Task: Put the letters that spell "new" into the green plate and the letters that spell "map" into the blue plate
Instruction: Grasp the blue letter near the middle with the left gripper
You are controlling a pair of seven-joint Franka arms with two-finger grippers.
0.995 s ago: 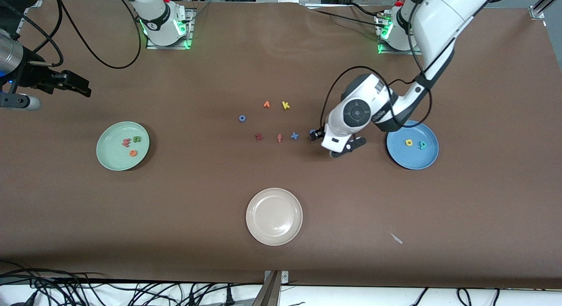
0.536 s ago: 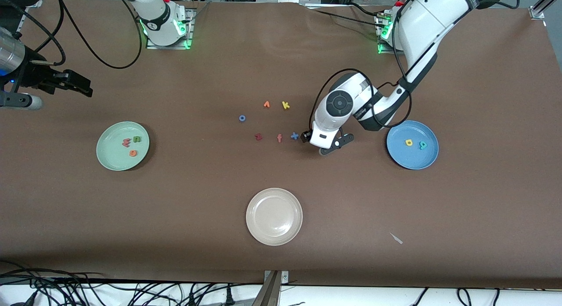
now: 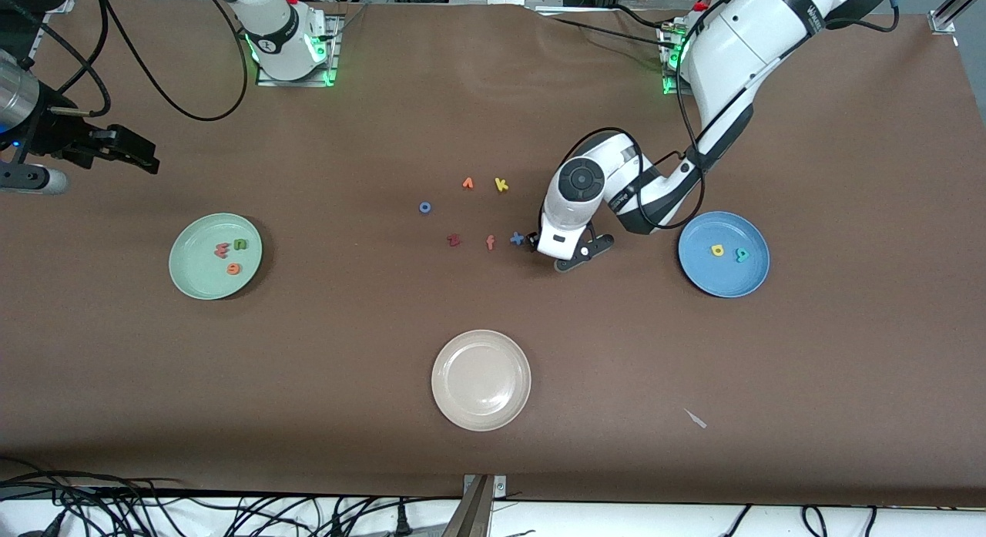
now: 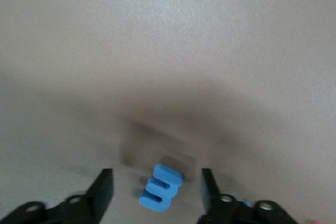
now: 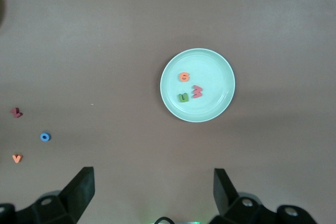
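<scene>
The blue m lies on the table between the fingers of my left gripper, which is open with a gap on each side of the letter. In the front view the left gripper hides the m, beside the blue x. The blue plate holds a yellow letter and a teal letter. The green plate holds the green n, orange e and pinkish-red w. My right gripper waits open and empty at the right arm's end of the table.
A cream-white plate sits nearer the front camera. Loose letters lie mid-table: orange f, dark red z, blue o, orange v-like piece, yellow k. A small pale scrap lies near the front edge.
My left gripper has shifted toward the blue x and settled around the blue m, with its fingers drawing closer together. The right arm has hardly moved.
</scene>
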